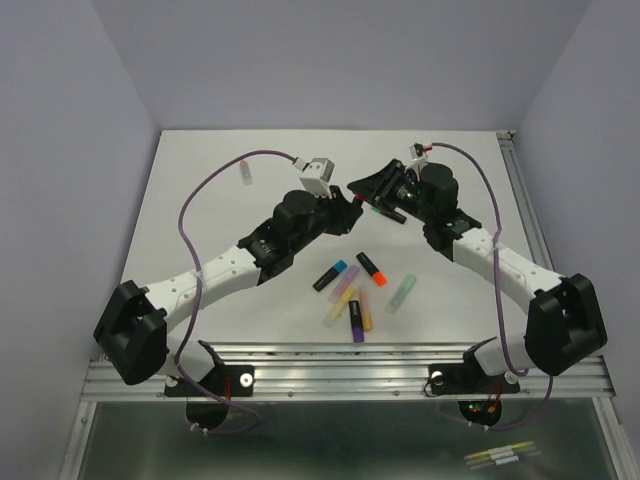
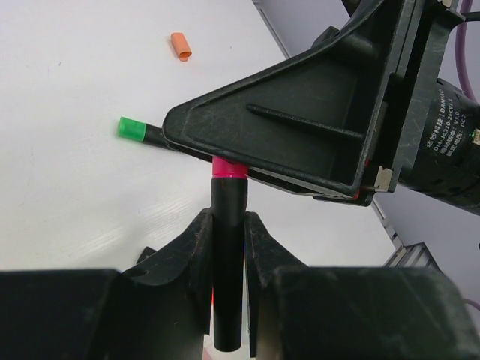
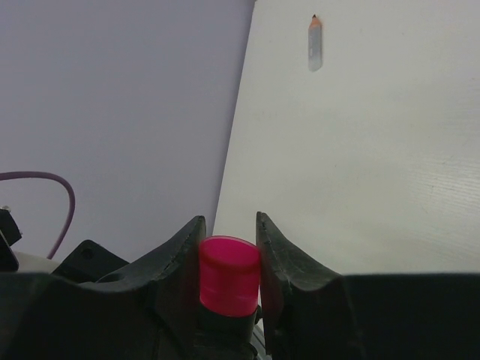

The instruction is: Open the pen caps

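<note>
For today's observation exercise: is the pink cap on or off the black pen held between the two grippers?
On. The pink cap sits flush on the black pen, no gap showing.

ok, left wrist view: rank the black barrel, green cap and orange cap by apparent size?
1. black barrel: largest, though it's nearest the camera.
2. green cap: looks bigger than the orange cap.
3. orange cap: smallest.

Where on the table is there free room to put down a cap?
Free: the far strip right of the pale pen; the side beyond the right arm. Crowded: the pen cluster in front, and the middle, where left hand and right hand meet.
</note>
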Controlling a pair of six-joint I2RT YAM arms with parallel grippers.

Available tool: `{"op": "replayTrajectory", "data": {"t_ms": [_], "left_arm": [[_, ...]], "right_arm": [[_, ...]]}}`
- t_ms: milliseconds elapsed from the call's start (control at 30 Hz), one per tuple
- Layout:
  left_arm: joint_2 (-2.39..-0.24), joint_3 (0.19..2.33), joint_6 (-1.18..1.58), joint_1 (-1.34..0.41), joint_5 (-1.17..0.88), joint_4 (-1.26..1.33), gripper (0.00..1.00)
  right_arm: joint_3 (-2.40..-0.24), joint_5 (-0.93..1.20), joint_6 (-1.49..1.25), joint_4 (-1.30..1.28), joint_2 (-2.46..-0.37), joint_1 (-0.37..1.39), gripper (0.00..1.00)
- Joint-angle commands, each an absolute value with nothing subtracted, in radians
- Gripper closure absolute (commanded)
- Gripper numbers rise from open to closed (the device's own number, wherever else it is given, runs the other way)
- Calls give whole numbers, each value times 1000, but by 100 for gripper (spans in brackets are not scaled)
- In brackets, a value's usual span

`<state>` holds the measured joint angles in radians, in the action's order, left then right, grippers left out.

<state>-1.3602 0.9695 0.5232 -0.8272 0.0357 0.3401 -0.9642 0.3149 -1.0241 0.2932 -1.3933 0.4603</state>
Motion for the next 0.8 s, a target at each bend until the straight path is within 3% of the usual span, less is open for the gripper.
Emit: {"op": "replayTrajectory", "data": {"t_ms": [0,133,167,233,333,533,667,767], "left_arm": [[-1358,1032,520,-827,15,315,100],[-1304,961,561,-833,-52,236,100],[-1283,931,575,-839,-60,233,100],[-1225,869,583,-863,-40,203,100],[-1152,821,598,-871,-32,178,100],[-1118,787,609,-876,-45,192,100],[-1150,821,594,-870,-8,210,100],[-1199,853,572,-815,-112,270,100]], "right_arm": [[-1003,162,-1019,275,-1385,476,99],[-1115,-136,-928,255,-1474,471,99],[-1156,-317,-873,236,-1506,471,99],[-1286,-486,-818,196,-1587,450,99],[-1400,-571,-784,183,-1735,391,99],[-1534,-482,-809,121,-1821,360,99],[-1369,-133,-666,325,-1727,351,99],[-1244,127,-626,394,-1631,344,86]]}}
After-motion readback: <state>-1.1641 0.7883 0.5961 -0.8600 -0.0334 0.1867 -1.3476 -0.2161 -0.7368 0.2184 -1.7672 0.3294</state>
